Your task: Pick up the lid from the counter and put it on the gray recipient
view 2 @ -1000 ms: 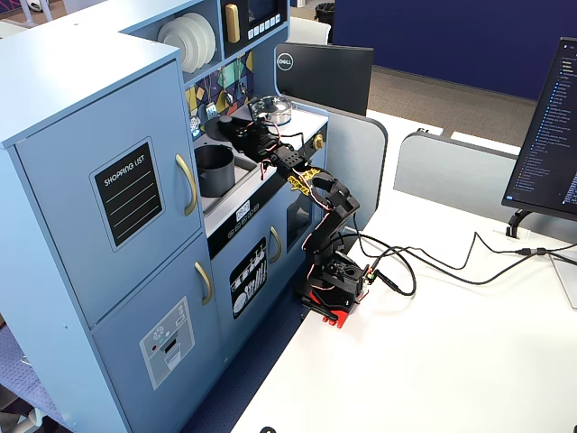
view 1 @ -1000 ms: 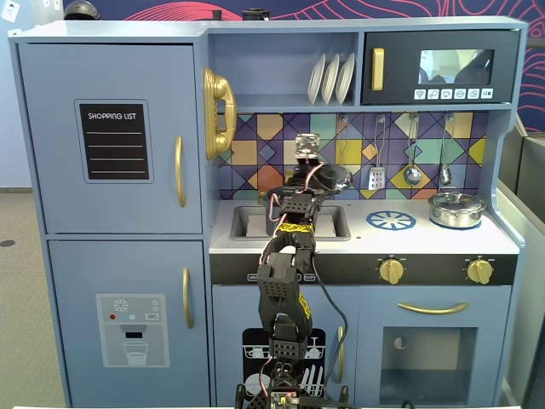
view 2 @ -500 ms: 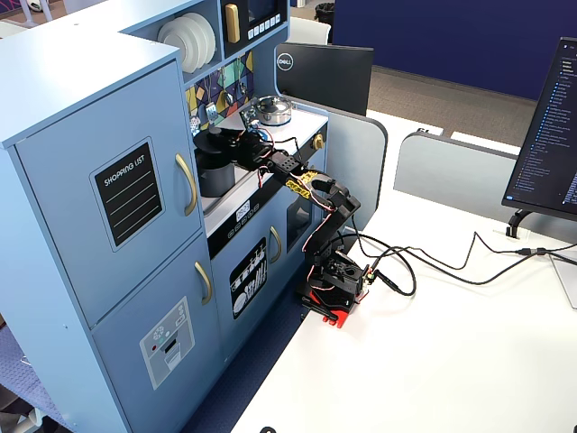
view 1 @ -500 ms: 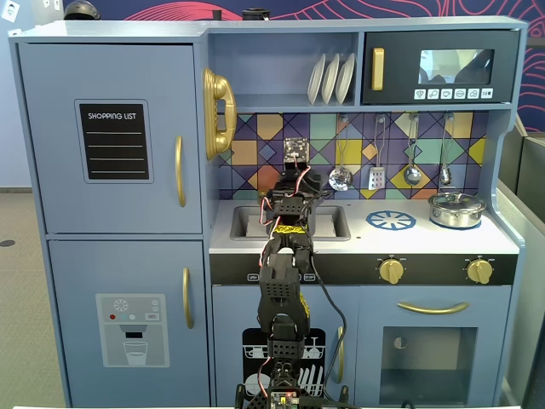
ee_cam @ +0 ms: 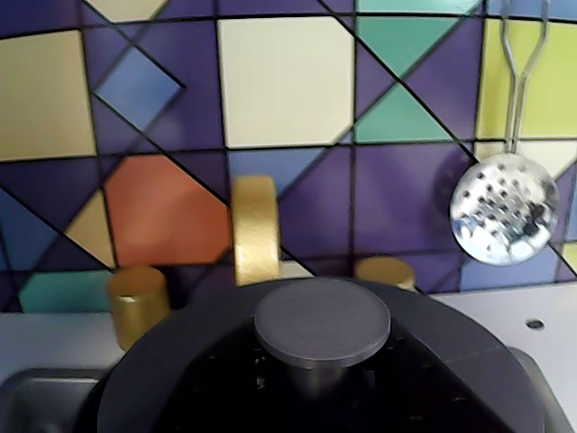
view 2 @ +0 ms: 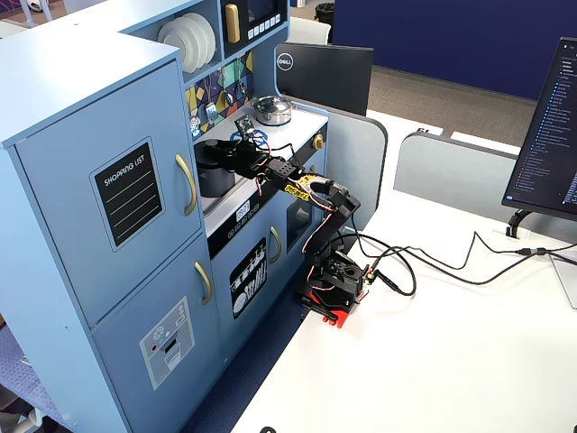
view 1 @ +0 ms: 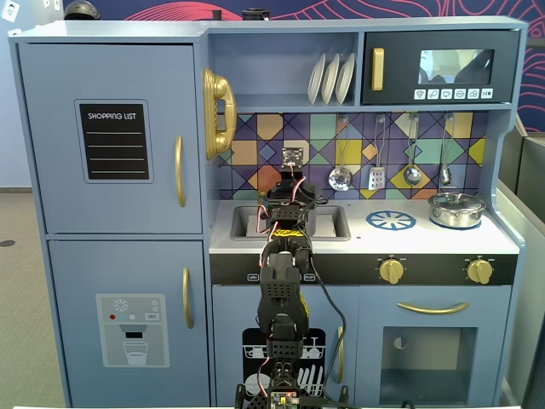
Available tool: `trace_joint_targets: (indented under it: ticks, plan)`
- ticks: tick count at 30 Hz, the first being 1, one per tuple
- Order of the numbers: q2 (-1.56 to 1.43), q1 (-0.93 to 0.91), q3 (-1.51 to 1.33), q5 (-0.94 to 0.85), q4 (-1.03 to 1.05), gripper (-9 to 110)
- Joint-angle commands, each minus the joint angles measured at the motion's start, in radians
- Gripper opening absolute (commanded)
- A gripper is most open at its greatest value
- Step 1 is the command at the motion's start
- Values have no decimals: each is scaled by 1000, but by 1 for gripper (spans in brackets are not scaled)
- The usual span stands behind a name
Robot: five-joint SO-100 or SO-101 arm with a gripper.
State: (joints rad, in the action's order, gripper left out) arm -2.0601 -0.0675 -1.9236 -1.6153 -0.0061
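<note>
Presently the gripper (view 2: pixel 227 155) sits over the sink (view 1: pixel 247 223), and the lid (ee_cam: pixel 325 379) fills the lower wrist view, knob toward the camera; whether the fingers clamp it cannot be told. Directly under the lid stands the gray recipient (view 2: pixel 213 176). Gold taps (ee_cam: pixel 255 230) rise just behind, a slotted spoon (ee_cam: pixel 505 209) hangs on the tiled backsplash (ee_cam: pixel 288 81), and a silver pot (view 1: pixel 456 209) stands well apart on the counter (view 1: pixel 409 237).

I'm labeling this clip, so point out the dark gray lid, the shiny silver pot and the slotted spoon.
lid (ee_cam: pixel 322 322), wrist view, top of its knob.
shiny silver pot (view 1: pixel 456 210), fixed view, its side wall.
slotted spoon (ee_cam: pixel 503 207), wrist view, its perforated bowl.
</note>
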Motion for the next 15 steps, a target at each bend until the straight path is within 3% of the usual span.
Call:
trace_joint_targets:
  ticks: [1,15]
  plan:
    - [-66,17,15,12,-38,0]
    - [-107,38,-18,-2,-17,0]
